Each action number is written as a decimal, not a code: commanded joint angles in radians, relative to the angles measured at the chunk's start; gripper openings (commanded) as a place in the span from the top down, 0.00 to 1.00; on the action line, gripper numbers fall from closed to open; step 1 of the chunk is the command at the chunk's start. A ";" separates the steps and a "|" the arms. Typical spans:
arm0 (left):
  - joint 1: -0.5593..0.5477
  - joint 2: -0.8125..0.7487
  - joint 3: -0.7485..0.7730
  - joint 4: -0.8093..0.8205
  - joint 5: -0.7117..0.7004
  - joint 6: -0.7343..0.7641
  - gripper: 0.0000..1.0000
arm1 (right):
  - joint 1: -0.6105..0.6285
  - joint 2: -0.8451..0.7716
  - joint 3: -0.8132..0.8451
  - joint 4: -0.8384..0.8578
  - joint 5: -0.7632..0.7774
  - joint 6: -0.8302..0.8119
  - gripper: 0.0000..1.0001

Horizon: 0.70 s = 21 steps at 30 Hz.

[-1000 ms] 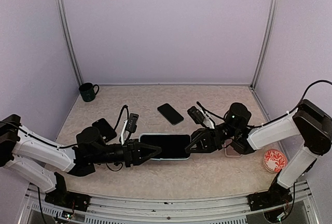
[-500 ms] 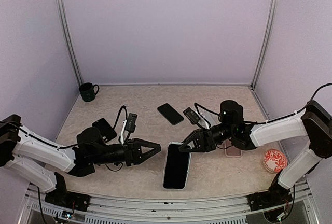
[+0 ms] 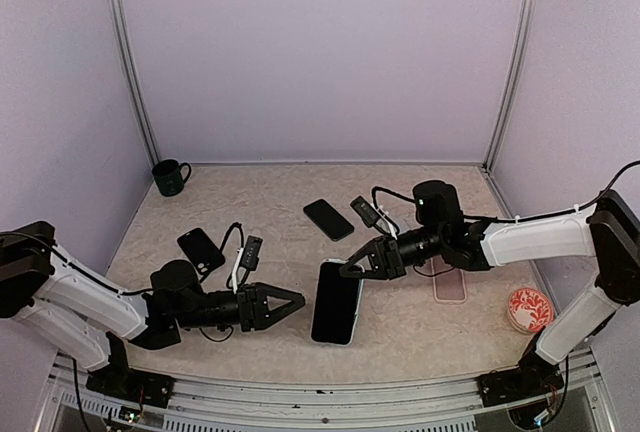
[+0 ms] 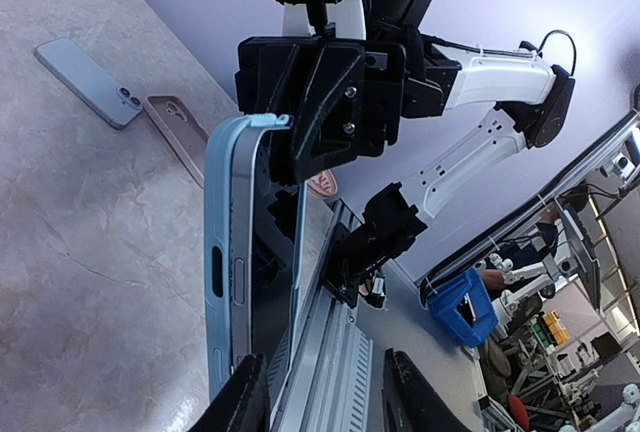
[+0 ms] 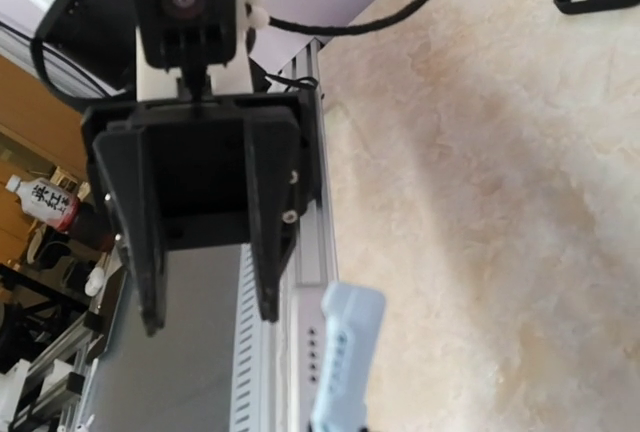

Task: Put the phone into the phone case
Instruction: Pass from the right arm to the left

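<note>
Top view. The phone (image 3: 337,304) is sitting at the middle of the table (image 3: 260,202), toward its near edge, between the two grippers. Its long axis is running far to near, tipped slightly off square. The dark screen is facing up toward the overhead camera, and the light-blue rim is showing along its edges. Whether the near end is touching the table cannot be told.

The right gripper (image 3: 350,270) is pinching the phone's far end, fingers pressed together on it. The right arm is reaching leftward from its base, forearm lying low and nearly level.

The left gripper (image 3: 295,309) is pointing rightward at the phone's left long edge, its fingers spread and close beside the phone without touching it. The left arm is stretching low over the table.

Left wrist view: the phone (image 4: 228,262) is appearing edge-on, standing lengthwise in the frame, with the right gripper clamping its upper end.

A green mug (image 3: 171,177), a second dark phone (image 3: 329,219), a black case (image 3: 200,249), a pinkish case (image 3: 449,288) and a red-patterned dish (image 3: 529,309) are lying apart from the grippers.
</note>
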 commanded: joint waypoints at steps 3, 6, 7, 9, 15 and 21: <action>-0.012 0.049 0.038 0.031 0.057 0.023 0.53 | -0.008 -0.041 0.023 0.061 -0.078 -0.034 1.00; -0.019 0.082 0.075 0.030 0.095 0.029 0.46 | -0.008 -0.053 0.027 0.062 -0.109 -0.047 1.00; -0.023 0.100 0.088 0.026 0.102 0.033 0.45 | -0.007 -0.057 0.028 0.070 -0.121 -0.047 1.00; -0.028 0.123 0.121 0.010 0.109 0.044 0.42 | -0.007 -0.070 0.016 0.096 -0.141 -0.039 1.00; -0.035 0.189 0.154 0.079 0.143 0.029 0.42 | -0.007 -0.118 -0.034 0.187 -0.195 0.008 1.00; -0.045 0.227 0.198 0.088 0.190 0.024 0.41 | -0.006 -0.161 -0.079 0.276 -0.230 0.059 1.00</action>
